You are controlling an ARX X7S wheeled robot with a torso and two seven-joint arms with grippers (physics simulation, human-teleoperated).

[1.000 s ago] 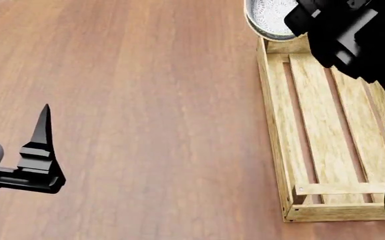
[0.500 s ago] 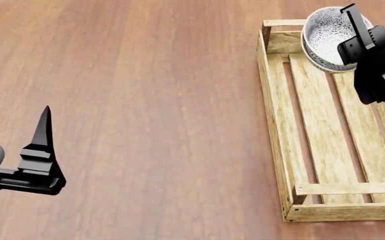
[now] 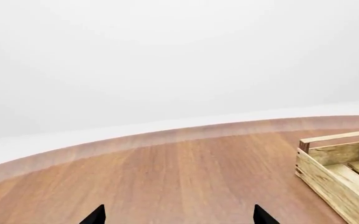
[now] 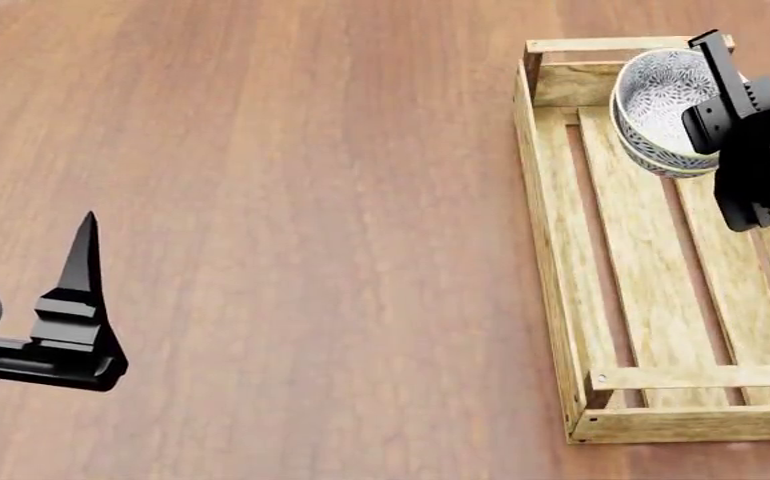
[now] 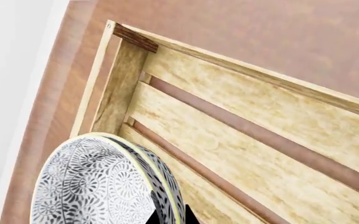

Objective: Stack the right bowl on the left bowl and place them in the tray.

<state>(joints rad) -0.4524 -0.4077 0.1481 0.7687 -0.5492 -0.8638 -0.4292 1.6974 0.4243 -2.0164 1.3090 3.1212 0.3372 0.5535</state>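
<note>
over the tray, at one o'clock, the right claw pinching the stacked bowls has dropped lower, nearly placed; left claw stays spread.

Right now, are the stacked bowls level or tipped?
Tipped. The bowls hang from the right claw over the tray's far end, their opening slanted sideways. Whether they touch the slats cannot be told.
</note>
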